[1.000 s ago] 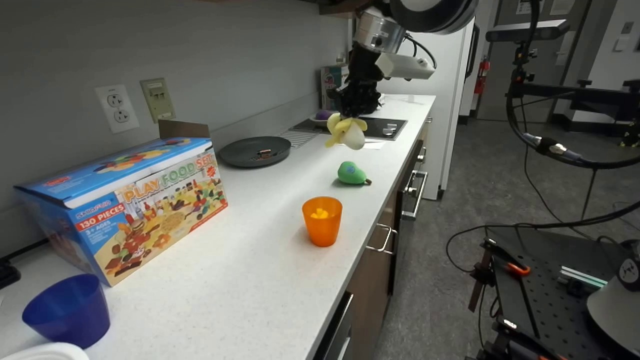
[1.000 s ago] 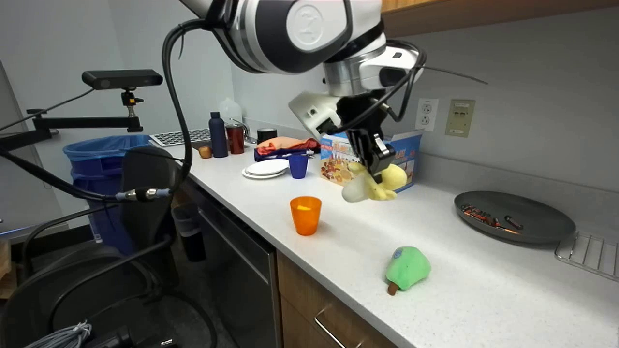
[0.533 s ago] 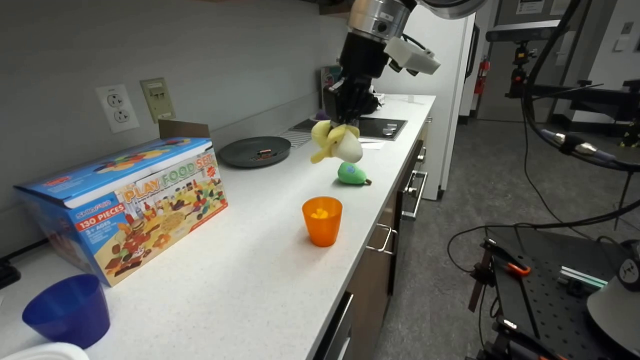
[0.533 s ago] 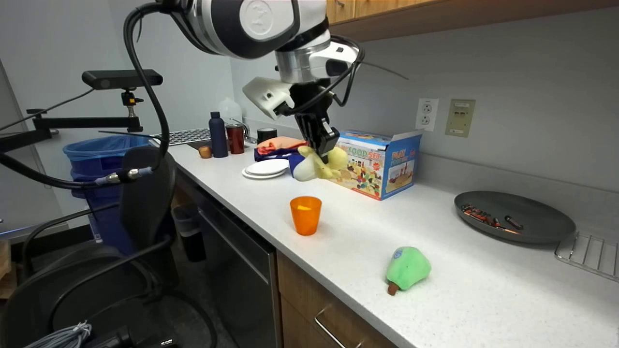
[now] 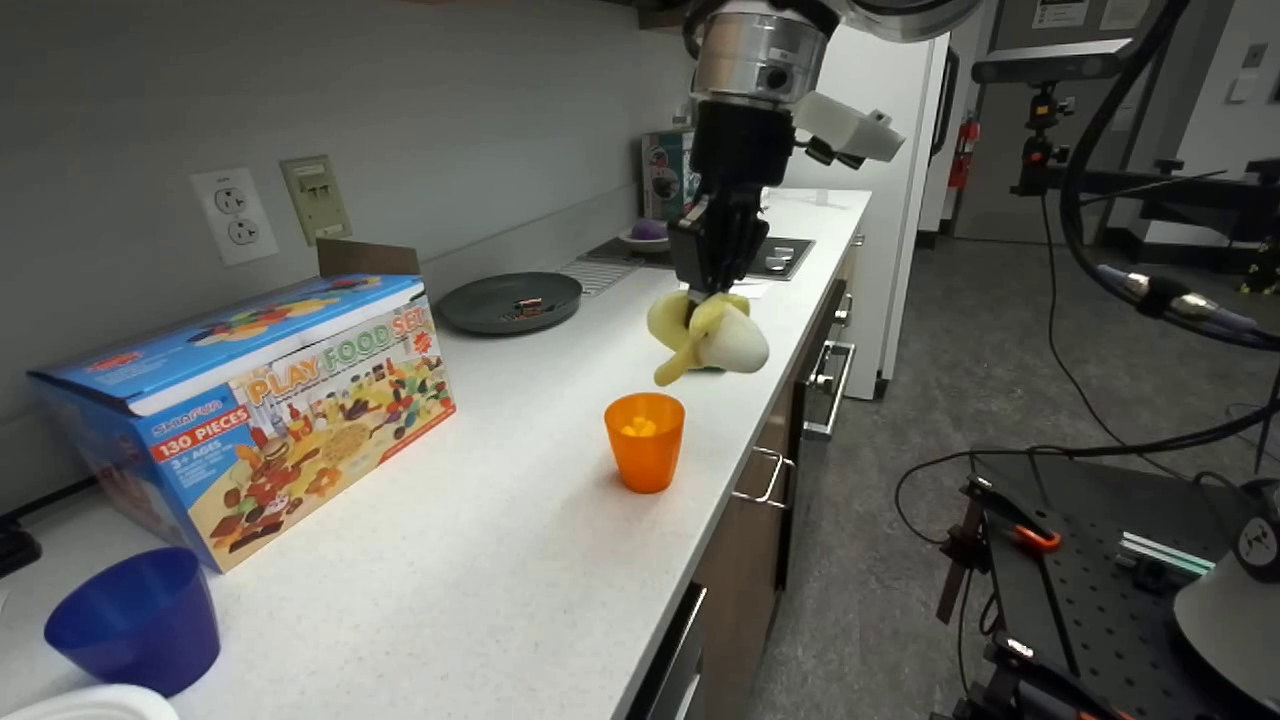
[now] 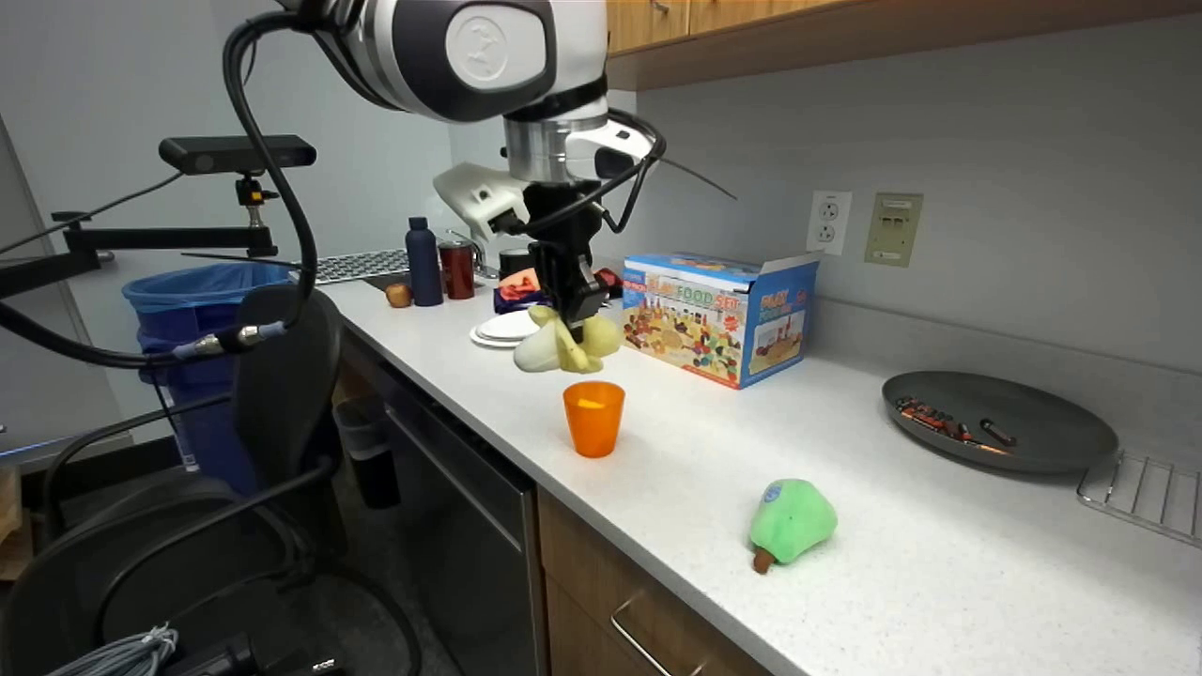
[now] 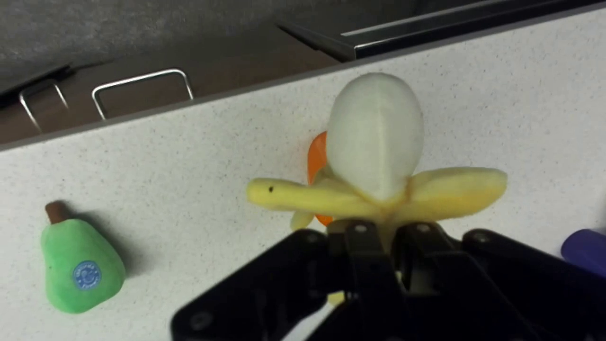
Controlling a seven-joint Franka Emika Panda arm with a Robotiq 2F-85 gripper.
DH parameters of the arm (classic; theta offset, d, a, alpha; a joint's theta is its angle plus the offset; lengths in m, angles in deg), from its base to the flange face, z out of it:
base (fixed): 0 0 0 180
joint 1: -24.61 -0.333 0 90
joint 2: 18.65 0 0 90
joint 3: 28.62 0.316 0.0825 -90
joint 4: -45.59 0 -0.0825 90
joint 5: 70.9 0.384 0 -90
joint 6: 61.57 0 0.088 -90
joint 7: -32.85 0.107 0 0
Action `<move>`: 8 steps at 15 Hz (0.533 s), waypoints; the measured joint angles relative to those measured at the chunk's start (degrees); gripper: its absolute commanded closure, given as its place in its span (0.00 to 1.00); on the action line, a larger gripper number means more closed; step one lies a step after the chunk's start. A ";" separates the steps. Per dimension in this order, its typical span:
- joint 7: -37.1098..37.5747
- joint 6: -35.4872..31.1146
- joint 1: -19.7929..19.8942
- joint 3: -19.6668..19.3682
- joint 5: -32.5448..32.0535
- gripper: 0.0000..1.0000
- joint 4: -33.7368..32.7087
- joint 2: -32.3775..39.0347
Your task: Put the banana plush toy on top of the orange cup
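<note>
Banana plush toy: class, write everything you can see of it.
The banana plush toy looks like soft, stuffed fabric, made as a peeled banana: a rounded whitish end with a lengthwise seam, and spread yellow peel flaps, one bearing a small dark spot. The claw pinches its middle, between the flaps and a rounded yellow end. It hangs in the air, whitish end towards the front edge of the countertop, touching neither that nor the lower orange cup.
</note>
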 measured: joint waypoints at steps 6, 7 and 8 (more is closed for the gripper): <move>-0.16 7.94 0.00 0.00 5.76 0.97 -0.01 0.15; -0.16 8.55 0.00 0.00 6.38 0.97 -0.01 0.20; -0.12 8.75 0.00 0.00 6.69 0.97 -0.01 0.22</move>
